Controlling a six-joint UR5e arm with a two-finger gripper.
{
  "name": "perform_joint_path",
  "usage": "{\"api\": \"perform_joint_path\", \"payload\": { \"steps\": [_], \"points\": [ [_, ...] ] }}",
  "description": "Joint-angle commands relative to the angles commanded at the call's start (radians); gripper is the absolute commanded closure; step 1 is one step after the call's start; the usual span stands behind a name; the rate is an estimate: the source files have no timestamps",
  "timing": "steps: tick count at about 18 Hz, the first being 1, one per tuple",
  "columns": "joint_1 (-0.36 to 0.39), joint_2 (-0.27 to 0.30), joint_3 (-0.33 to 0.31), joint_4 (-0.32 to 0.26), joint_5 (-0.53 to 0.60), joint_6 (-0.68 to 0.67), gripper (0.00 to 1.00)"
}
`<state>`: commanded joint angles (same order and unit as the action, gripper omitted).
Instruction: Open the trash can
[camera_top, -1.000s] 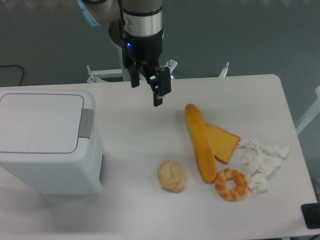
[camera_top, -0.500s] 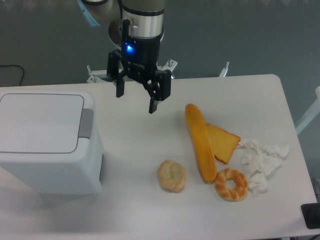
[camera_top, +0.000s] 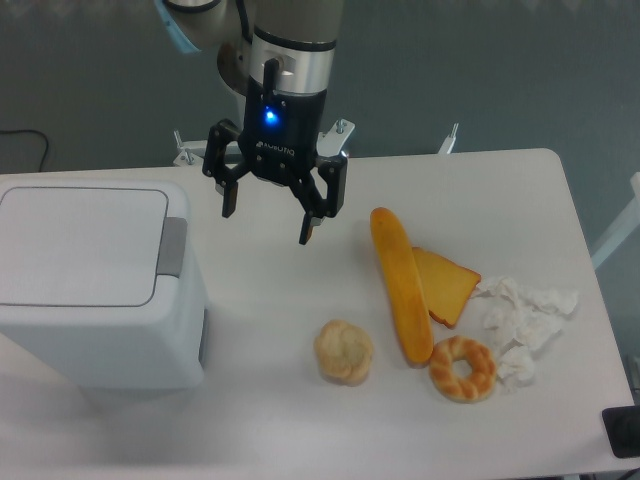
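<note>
Approaching, we hold our gripper (camera_top: 267, 227) spread wide right of the closed trash can (camera_top: 95, 285); pressing its grey tab (camera_top: 171, 247) comes next.

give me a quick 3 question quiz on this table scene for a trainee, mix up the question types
1. True or false: the lid of the trash can is shut.
2. Multiple choice: the gripper is
A. open and holding nothing
B. shut on the long bread roll
C. pressing the grey tab
3. Fill in: the crumpled tissue lies at the ____ end of the table, as the camera sees it.

Key
1. True: the lid lies flat.
2. A: its fingers are spread, above the table between the trash can and the food.
3. Right, beyond the ring-shaped bread and the toast slice.
</note>
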<state>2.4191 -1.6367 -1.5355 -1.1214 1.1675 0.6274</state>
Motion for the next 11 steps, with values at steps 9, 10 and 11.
{"api": "perform_joint_path", "payload": {
  "steps": [9, 10, 11],
  "points": [
    [0.015, -0.009, 0.005, 0.006, -0.041, -0.095, 0.00],
    [0.015, -0.009, 0.005, 0.006, -0.049, -0.103, 0.00],
    [0.015, -0.009, 0.005, 0.006, -0.049, -0.115, 0.00]
  ]
}}
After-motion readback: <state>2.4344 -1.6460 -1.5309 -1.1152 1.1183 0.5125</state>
